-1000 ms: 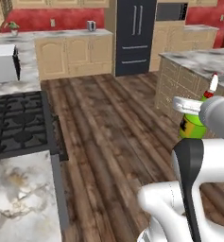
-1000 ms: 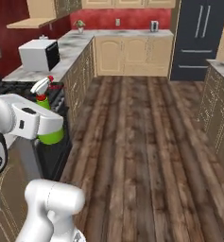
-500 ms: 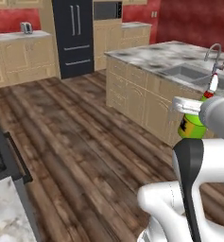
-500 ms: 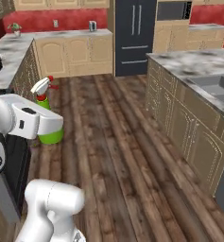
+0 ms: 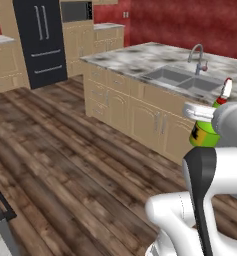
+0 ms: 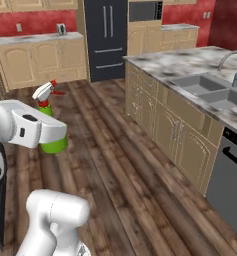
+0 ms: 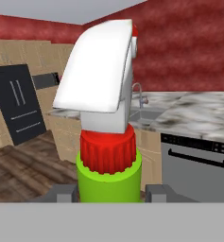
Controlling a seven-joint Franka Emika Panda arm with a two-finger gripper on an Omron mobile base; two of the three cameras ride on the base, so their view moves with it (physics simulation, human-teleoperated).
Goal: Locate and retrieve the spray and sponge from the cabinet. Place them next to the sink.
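Observation:
My gripper is shut on the spray, a green bottle with a red neck and a white trigger head that stands upright between the fingers. From the left base view the spray hangs beside my forearm, short of the island. The right base view has the spray under my hand, over the wood floor. The grey double-basin sink lies in the marble island top, with its steel faucet behind it. The sponge is out of view.
A black fridge stands at the far wall. Tan island base cabinets face the open wood floor. A steel dishwasher sits at the island's near end.
The whole picture has swung as the base turned: the stove side has slid out and the island with the sink has come into view. The spray stays held in my gripper.

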